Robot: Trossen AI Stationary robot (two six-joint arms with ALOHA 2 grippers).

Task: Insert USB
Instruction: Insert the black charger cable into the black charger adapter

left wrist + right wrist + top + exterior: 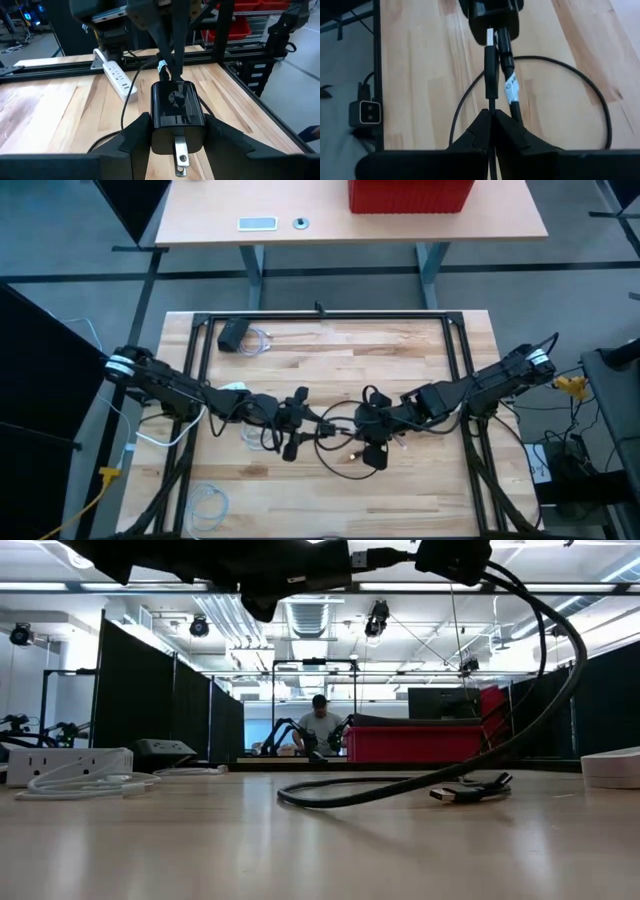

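Now both hands meet above the tabletop (420, 360).
Left hand (176, 135) pinches the black charger block (176, 107); right hand (491, 122), pressed together on the USB cable (491, 75), holds its plug at the block.

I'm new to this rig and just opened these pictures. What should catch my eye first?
The two grippers meeting over mid-table: the left gripper is shut on a black charger, and the right gripper is shut on a USB plug lined up with it. From there a black cable loops across the wood, its free end lying flat on the table. A white power strip lies at the table's edge.
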